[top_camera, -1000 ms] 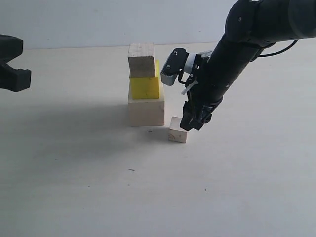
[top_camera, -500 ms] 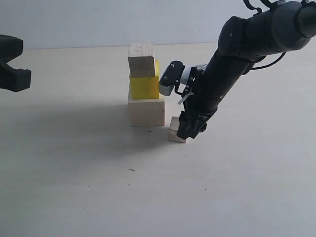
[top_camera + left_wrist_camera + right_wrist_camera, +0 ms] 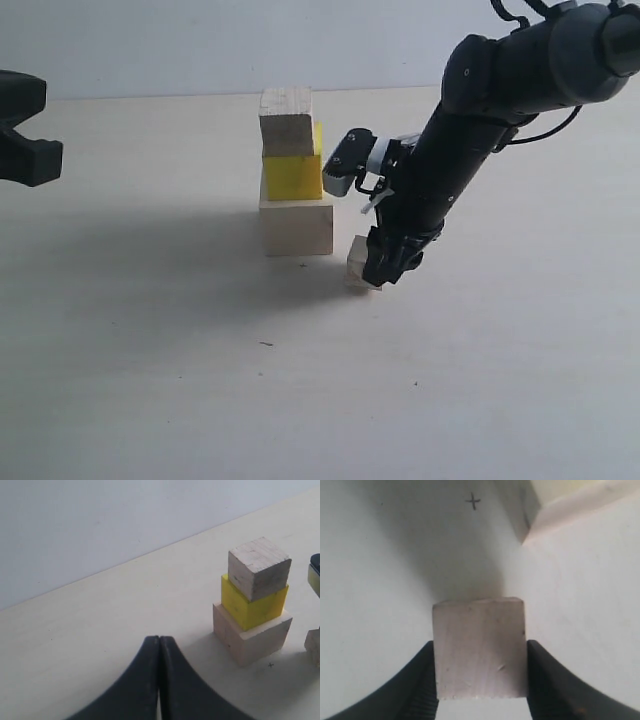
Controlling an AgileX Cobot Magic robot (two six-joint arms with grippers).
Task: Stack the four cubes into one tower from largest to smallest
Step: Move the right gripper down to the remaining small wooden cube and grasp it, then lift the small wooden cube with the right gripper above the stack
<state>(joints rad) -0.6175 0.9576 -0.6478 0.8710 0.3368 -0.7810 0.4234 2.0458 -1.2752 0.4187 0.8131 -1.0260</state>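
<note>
Three cubes stand stacked mid-table: the large wooden cube (image 3: 296,226) at the base, the yellow cube (image 3: 293,177) on it, the medium wooden cube (image 3: 286,122) on top, turned slightly. Just right of the base, the small wooden cube (image 3: 355,264) rests on the table. My right gripper (image 3: 385,268) is down over it, and in the right wrist view both fingers press the sides of the small cube (image 3: 480,647). My left gripper (image 3: 159,640) is shut and empty, hovering far left of the stack (image 3: 252,605).
The pale table (image 3: 200,380) is bare around the stack. A light wall (image 3: 150,40) runs along the far edge. The right arm (image 3: 480,110) leans in from the upper right, its wrist camera (image 3: 345,162) close beside the yellow cube.
The right gripper dropped down around the small cube and its jaws closed in against its sides. The left gripper stayed put.
</note>
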